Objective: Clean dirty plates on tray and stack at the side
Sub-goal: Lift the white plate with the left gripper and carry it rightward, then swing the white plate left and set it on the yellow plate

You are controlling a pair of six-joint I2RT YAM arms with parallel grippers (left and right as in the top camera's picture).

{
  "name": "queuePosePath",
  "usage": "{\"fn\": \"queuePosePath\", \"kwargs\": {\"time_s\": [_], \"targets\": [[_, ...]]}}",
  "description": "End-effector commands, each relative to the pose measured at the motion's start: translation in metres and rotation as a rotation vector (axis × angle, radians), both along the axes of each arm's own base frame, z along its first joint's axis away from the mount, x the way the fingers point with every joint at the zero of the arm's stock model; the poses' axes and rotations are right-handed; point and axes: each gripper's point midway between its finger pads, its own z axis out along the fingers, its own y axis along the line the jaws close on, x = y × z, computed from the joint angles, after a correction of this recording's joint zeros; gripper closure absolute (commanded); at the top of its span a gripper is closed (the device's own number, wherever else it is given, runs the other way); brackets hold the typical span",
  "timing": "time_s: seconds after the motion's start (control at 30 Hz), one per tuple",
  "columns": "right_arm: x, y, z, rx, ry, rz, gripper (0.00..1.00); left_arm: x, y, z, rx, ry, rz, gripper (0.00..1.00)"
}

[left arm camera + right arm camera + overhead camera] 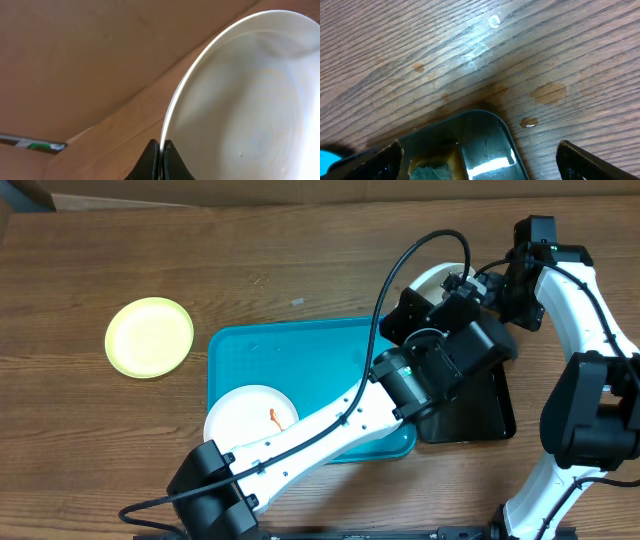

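My left gripper is shut on the rim of a white plate and holds it tilted above the table. In the overhead view that plate peeks out behind the left gripper, past the far right corner of the teal tray. A second white plate with an orange smear lies in the tray's near left part. The pale yellow-green plate lies on the table left of the tray. My right gripper is open and empty, hovering over a black tray's corner; it also shows in the overhead view.
A black tray lies right of the teal tray, partly under my left arm. It holds a yellow-green sponge. Wet spots mark the wooden table.
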Motion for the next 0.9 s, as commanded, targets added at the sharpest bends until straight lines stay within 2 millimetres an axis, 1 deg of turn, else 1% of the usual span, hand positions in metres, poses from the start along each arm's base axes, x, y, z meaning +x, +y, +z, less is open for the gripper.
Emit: {"fn": "queuePosePath", "kwargs": {"time_s": [0.0,0.1,0.17,0.23,0.3,0.33,0.4,0.5,0.57,0.63,0.7,0.8,0.87], "targets": [[0.005,0.0,0.012,-0.009,-0.036,-0.003,0.0,0.008,0.006,0.004,-0.002,-0.019,0.044,0.96],[0.005,0.0,0.012,-0.008,-0.036,-0.003,0.0,0.01,0.007,-0.013,-0.053,0.064,0.024,0.96],[0.005,0.0,0.012,-0.009,-0.036,-0.003,0.0,0.012,0.01,-0.031,-0.108,0.164,0.005,0.96],[0.005,0.0,0.012,-0.008,-0.036,-0.003,0.0,0.015,0.017,-0.049,-0.176,0.272,0.007,0.96],[0.005,0.0,0.012,-0.008,-0.036,-0.003,0.0,0.02,0.03,-0.064,-0.261,0.378,0.036,0.96],[0.005,0.0,0.012,-0.008,-0.036,-0.003,0.0,0.022,0.038,-0.068,-0.306,0.419,0.062,0.96],[0.005,0.0,0.012,-0.008,-0.036,-0.003,0.0,0.03,0.061,-0.076,-0.414,0.509,0.129,0.96],[0.005,0.0,0.012,-0.008,-0.036,-0.003,0.0,0.046,0.101,-0.077,-0.56,0.607,0.191,0.96],[0.005,0.0,0.012,-0.008,-0.036,-0.003,0.0,0.059,0.133,-0.073,-0.651,0.642,0.23,0.96],[0.005,0.0,0.012,-0.009,-0.036,-0.003,0.0,0.072,0.171,-0.067,-0.75,0.66,0.277,0.96],[0.005,0.0,0.012,-0.008,-0.036,-0.003,0.0,0.08,0.214,-0.063,-0.834,0.663,0.348,0.96],[0.005,0.0,0.012,-0.008,-0.036,-0.003,0.0,0.081,0.287,-0.062,-0.97,0.663,0.493,0.96],[0.005,0.0,0.012,-0.008,-0.036,-0.003,0.0,0.076,0.328,-0.064,-1.028,0.659,0.579,0.96]]}}
